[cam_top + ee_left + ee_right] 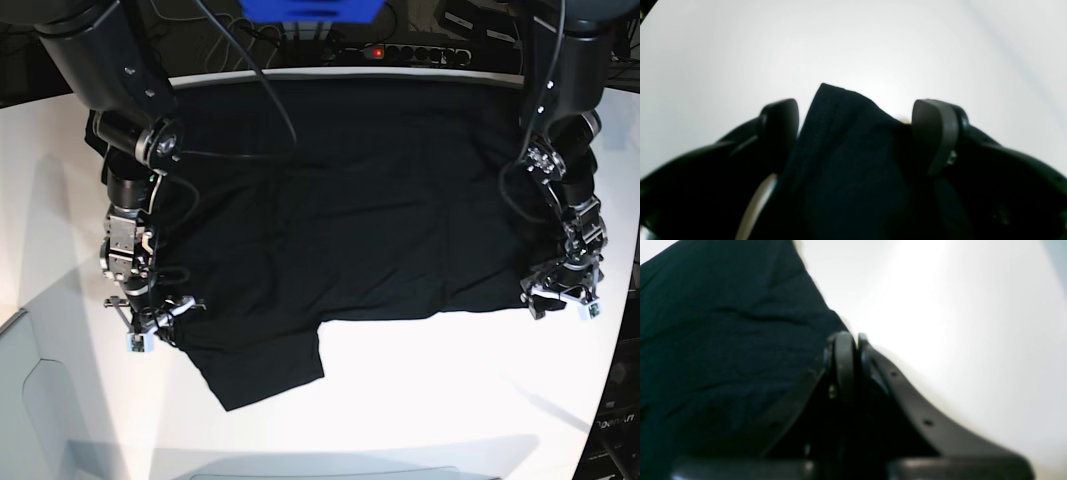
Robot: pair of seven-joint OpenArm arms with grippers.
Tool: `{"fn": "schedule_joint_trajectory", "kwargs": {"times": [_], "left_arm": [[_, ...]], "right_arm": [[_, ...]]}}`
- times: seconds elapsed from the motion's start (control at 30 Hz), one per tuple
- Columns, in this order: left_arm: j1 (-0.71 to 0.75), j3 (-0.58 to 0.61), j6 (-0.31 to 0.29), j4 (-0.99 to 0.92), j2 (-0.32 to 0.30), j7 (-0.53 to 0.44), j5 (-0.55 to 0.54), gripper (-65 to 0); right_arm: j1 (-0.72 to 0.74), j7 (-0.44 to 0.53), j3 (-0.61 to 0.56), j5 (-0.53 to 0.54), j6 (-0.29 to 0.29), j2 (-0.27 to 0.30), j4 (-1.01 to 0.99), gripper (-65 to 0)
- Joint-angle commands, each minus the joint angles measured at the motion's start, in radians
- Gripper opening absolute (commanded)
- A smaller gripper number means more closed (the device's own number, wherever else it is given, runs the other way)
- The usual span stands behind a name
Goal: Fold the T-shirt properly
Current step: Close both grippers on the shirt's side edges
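The black T-shirt (340, 200) lies spread on the white table (430, 400), with one sleeve (265, 370) pointing toward the front edge. My left gripper (565, 295) sits at the shirt's right-hand corner. In the left wrist view it (855, 110) is open, and a bunched black fold (846, 150) rises between its fingers (933, 133). My right gripper (150, 325) is at the shirt's left edge. In the right wrist view its tips (851, 336) are shut together exactly where the cloth's edge (723, 340) ends.
A power strip (400, 50) with a red light and cables lies behind the table's far edge. A blue object (310, 10) hangs at the top. A grey tray (40, 400) sits at the front left. Bare white tabletop lies in front of the shirt.
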Motion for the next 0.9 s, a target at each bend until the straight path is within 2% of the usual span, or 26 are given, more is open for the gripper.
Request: {"fn": "schedule_joint_trajectory", "kwargs": {"times": [0.0, 0.2, 0.23, 0.3, 0.5, 0.57, 0.87], "left_arm": [[-0.031, -0.002, -0.002, 0.018, -0.022, -0.025, -0.012, -14.7], [-0.031, -0.002, -0.002, 0.018, -0.022, -0.025, -0.012, -15.2], [-0.031, -0.002, -0.002, 0.018, -0.022, -0.025, -0.012, -17.0], [-0.031, -0.002, -0.002, 0.018, -0.022, -0.026, -0.012, -25.3], [-0.031, -0.002, -0.002, 0.02, -0.022, -0.026, -0.012, -56.7], [-0.031, -0.002, -0.002, 0.02, -0.022, -0.026, -0.012, -64.9], [-0.033, -0.003, -0.002, 0.026, -0.022, -0.025, -0.012, -65.0]], "right_arm": [[0.005, -0.058, -0.001, -0.024, -0.009, 0.007, -0.001, -65.0], [0.005, -0.058, -0.001, -0.026, -0.009, 0.007, -0.001, -65.0], [0.005, -0.058, -0.003, -0.026, -0.009, 0.007, -0.001, -65.0], [0.005, -0.058, -0.003, -0.026, -0.009, 0.007, -0.001, -65.0], [0.005, -0.058, -0.003, -0.026, -0.009, 0.007, -0.001, -65.0], [0.005, -0.058, -0.003, -0.026, -0.009, 0.007, -0.001, -65.0], [0.008, -0.058, 0.002, -0.026, -0.009, 0.006, 0.007, -65.0]]}}
